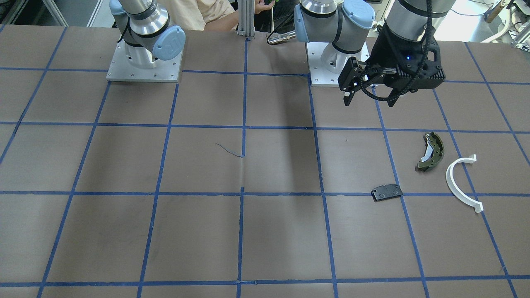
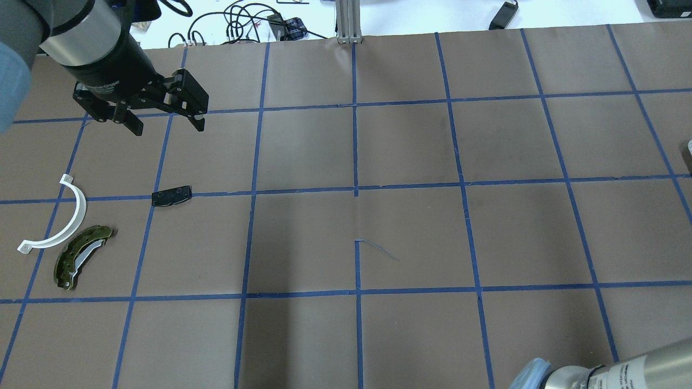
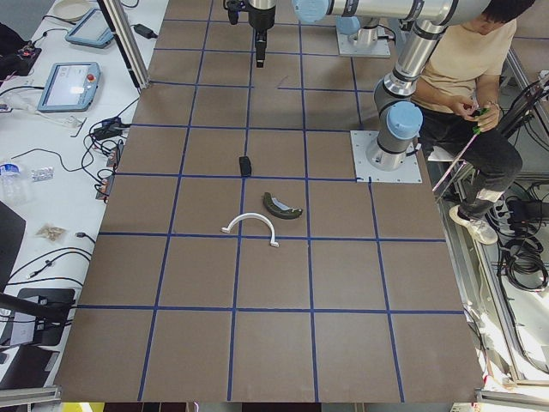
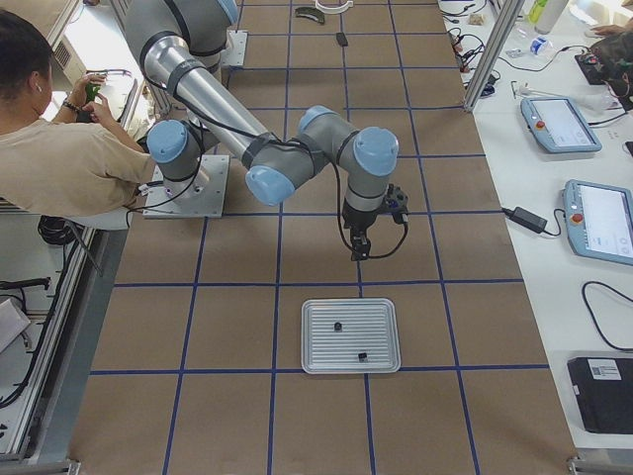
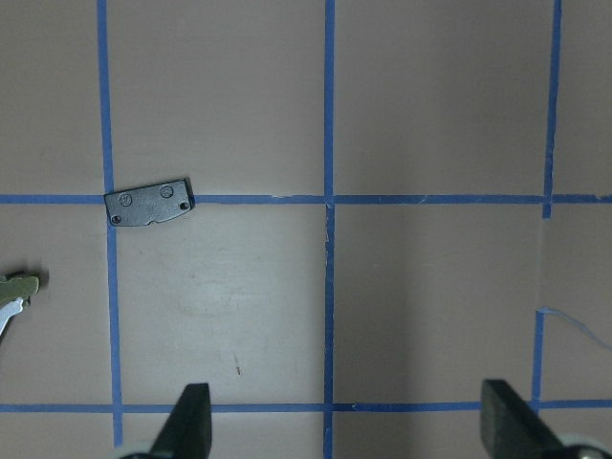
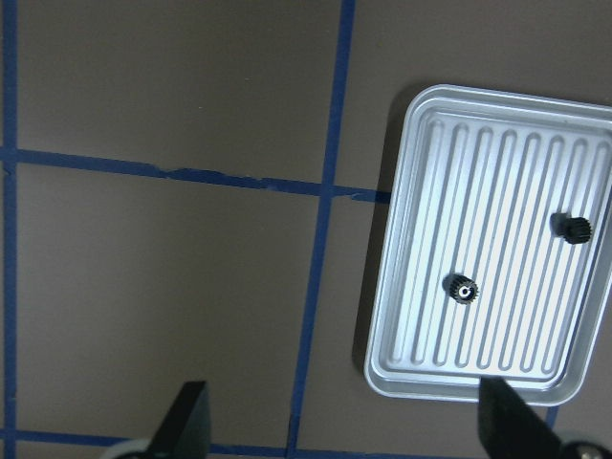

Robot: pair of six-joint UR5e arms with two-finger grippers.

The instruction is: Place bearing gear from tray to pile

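**Gear in tray, pile waiting: both tools empty**

Front view. My left gripper (image 1: 370,94): fingers apart, nothing held, hanging above the table (image 1: 207,231). Forward of it and lower lies the pile: brake shoe (image 1: 431,152), white half-ring (image 1: 460,182) and black pad (image 1: 387,192), the pad well apart from the other two.

Overhead view. The same three items, with the pad nearest beneath my left fingertips. No tray in frame.

Left side view. The pile only; it adds nothing.

Right side view. My right gripper (image 4: 359,244): pointing down, just short of the tray (image 4: 316,341). I cannot judge its spread from here. The pile sits far beyond it, at the table's other end.

Left wrist view. Fingertips wide, with the pad ahead and off to one side.

Right wrist view. Fingers spread wide, empty. The tray lies ahead, toward one finger's side.
- Gear (image 6: 463,289): pale centre, near the tray's middle. I take this for the bearing gear.
- Second gear (image 6: 574,228): farther out, by the rim.

Handling, by my estimate. The gear looks small, rigid and light. It may skate on the ribbed tray if nudged off-centre. I would take hold from above, with my fingers on opposite sides of the toothed rim.
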